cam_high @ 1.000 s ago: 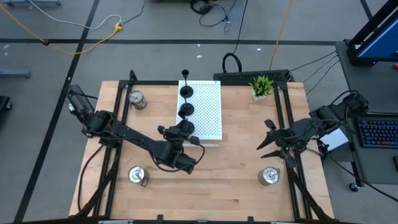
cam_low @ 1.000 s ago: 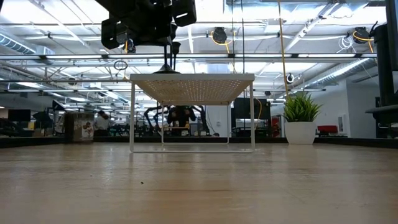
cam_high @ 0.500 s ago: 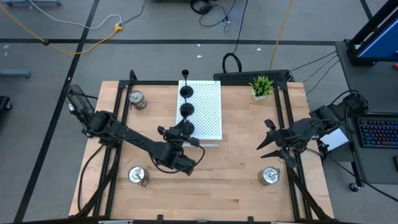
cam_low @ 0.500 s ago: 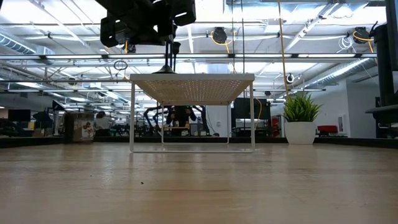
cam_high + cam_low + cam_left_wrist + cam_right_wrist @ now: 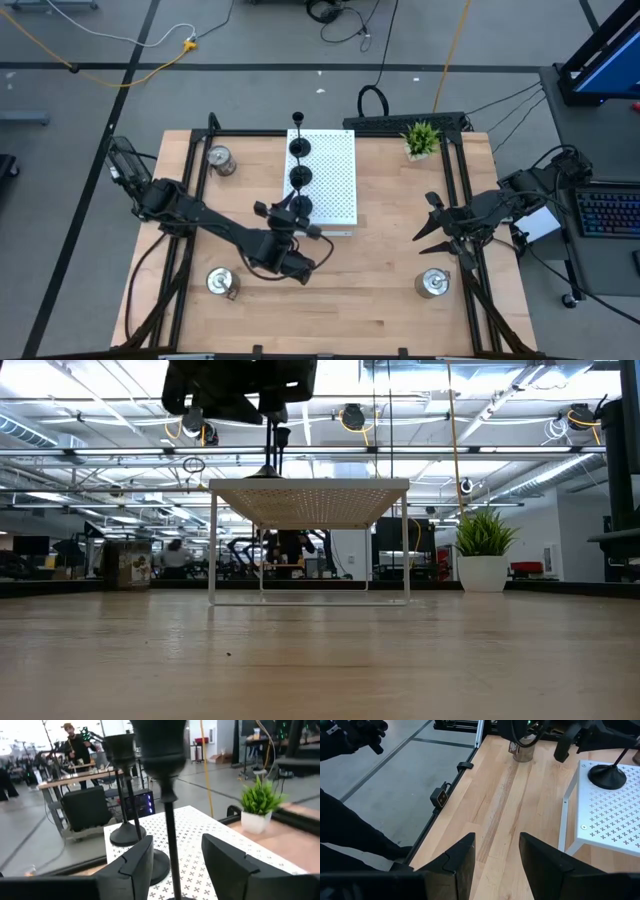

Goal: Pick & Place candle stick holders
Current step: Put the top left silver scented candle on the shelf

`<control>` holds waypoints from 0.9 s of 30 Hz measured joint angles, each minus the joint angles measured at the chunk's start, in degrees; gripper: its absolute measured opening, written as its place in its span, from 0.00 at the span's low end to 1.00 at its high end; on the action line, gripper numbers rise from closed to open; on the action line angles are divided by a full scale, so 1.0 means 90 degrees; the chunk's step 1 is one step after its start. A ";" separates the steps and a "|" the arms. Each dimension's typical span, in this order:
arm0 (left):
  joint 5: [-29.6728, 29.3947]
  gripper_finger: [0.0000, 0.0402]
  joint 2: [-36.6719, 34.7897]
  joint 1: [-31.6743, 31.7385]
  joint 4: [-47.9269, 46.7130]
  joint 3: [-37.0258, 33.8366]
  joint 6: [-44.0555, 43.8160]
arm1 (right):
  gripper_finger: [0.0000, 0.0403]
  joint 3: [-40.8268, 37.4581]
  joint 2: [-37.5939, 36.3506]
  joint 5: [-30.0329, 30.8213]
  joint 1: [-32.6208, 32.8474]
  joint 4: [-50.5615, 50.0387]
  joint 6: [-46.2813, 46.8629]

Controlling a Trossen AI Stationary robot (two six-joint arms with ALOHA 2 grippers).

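The left gripper (image 5: 172,865) has opened during the last second: in the left wrist view its two dark fingers (image 5: 131,865) now stand apart on both sides of the thin stem of the nearest black candle stick holder with round base (image 5: 297,207), and they do not touch it. A second ago they were still closed on this stem. The holder stands upright on the white perforated metal board (image 5: 338,180), near its 6 o'clock edge. I judge that this holder is now placed and released, so the third black one is finished.

The other two black candle stick holders (image 5: 299,178) stand on the same board in a row toward 12 o'clock. The three shiny silver squat holders are not yet moved: one (image 5: 219,160) at about 10 o'clock of the wooden table (image 5: 380,300), one (image 5: 219,283) at 7 o'clock, one (image 5: 433,284) at 5 o'clock.

The right gripper (image 5: 428,225) waits at 3 o'clock, its fingers partly apart and holding nothing.

The high view shows the whole arrangement, but there the left arm hides the gap at the stem; only the left wrist view shows this gap. The low view shows that the board stands raised on legs, and the small green potted plant (image 5: 484,550) to the right of it.
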 joint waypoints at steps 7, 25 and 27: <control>0.0062 0.45 0.0000 -0.0175 -0.0201 0.0032 0.0462 | 0.36 0.0000 0.0000 -0.0007 0.0000 -0.0001 0.0003; 0.2138 0.45 -0.1068 -0.0553 -0.1226 0.0033 0.0293 | 0.36 0.0000 -0.0107 -0.0028 0.0002 -0.0008 0.0118; 0.2390 0.45 -0.1320 -0.0608 -0.1231 0.0033 0.0276 | 0.36 0.0000 -0.0132 -0.0031 0.0002 -0.0007 0.0117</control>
